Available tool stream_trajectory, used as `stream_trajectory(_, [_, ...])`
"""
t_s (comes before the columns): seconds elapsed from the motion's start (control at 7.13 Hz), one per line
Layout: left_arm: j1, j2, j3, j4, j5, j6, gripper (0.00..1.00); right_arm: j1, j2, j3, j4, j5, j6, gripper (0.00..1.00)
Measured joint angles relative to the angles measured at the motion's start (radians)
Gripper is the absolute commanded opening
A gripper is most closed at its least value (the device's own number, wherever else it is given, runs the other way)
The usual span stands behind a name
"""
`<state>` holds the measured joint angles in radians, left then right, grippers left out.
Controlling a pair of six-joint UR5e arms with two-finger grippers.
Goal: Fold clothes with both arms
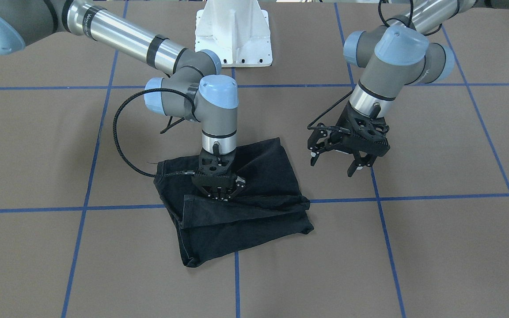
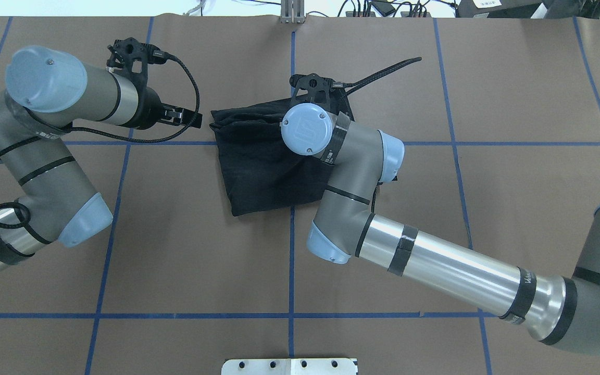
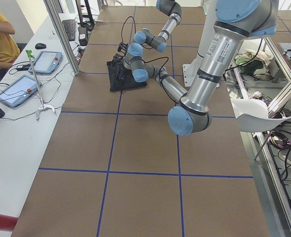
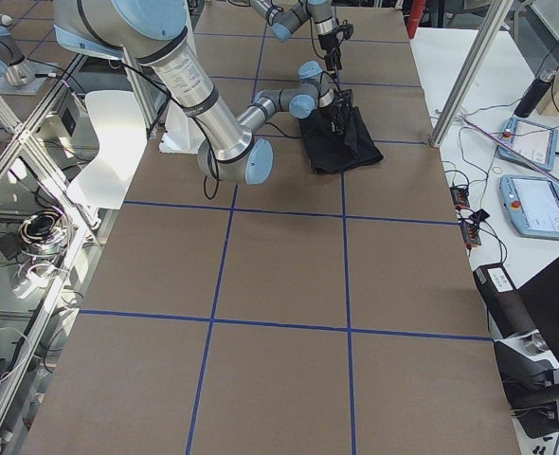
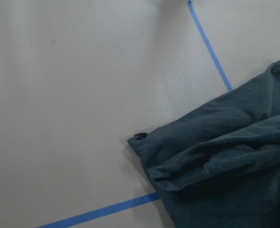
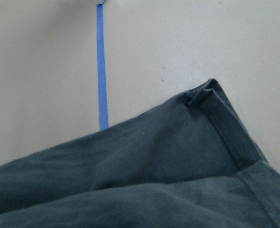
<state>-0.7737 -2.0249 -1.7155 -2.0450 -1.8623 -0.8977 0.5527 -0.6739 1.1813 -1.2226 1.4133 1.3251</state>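
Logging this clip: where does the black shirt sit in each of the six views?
Front-facing: shirt at centre, just below the middle.
Overhead: shirt at centre, upper half.
Left: shirt small, upper left of centre.
Right: shirt small, upper right of centre.
Left wrist: shirt fills the lower right.
Right wrist: shirt fills the lower half.
Shared landmark: the blue tape lines running under it.
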Motion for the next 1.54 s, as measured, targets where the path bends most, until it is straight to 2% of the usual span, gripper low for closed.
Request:
stream_trajectory(0.28, [-0.002, 0.000, -0.007, 0.000, 0.001, -0.001, 1.00, 0.063, 0.063, -0.183, 0.162, -0.003, -0.008, 0.00])
stream_trajectory(0.42, [-0.003, 0.000, -0.010, 0.001, 0.001, -0.001, 1.00, 0.086, 0.092, -0.238, 0.208, -0.004, -0.008, 0.00])
stream_trajectory(0.56, [-0.004, 0.000, -0.012, 0.001, 0.001, -0.001, 1.00, 0.097, 0.108, -0.263, 0.227, -0.005, -0.009, 0.17])
stream_trajectory(0.7, [-0.004, 0.000, -0.013, 0.002, 0.001, -0.001, 1.00, 0.105, 0.114, -0.268, 0.234, 0.004, -0.012, 0.99])
stream_trajectory(0.84, [-0.004, 0.000, -0.015, 0.005, 0.000, -0.001, 1.00, 0.117, 0.111, -0.259, 0.233, 0.032, -0.026, 1.00])
stream_trajectory(0.98, [-0.007, 0.000, -0.030, 0.035, 0.000, 0.001, 1.00, 0.138, 0.080, -0.208, 0.215, 0.089, -0.047, 1.00])
stream_trajectory(1.26, [-0.026, 0.000, -0.128, 0.213, 0.000, 0.081, 1.00, 0.210, -0.076, 0.034, 0.094, 0.289, -0.138, 1.00])
stream_trajectory(1.54, [-0.088, 0.013, -0.246, 0.437, -0.011, 0.258, 1.00, 0.300, -0.264, 0.328, -0.105, 0.441, -0.307, 1.00])
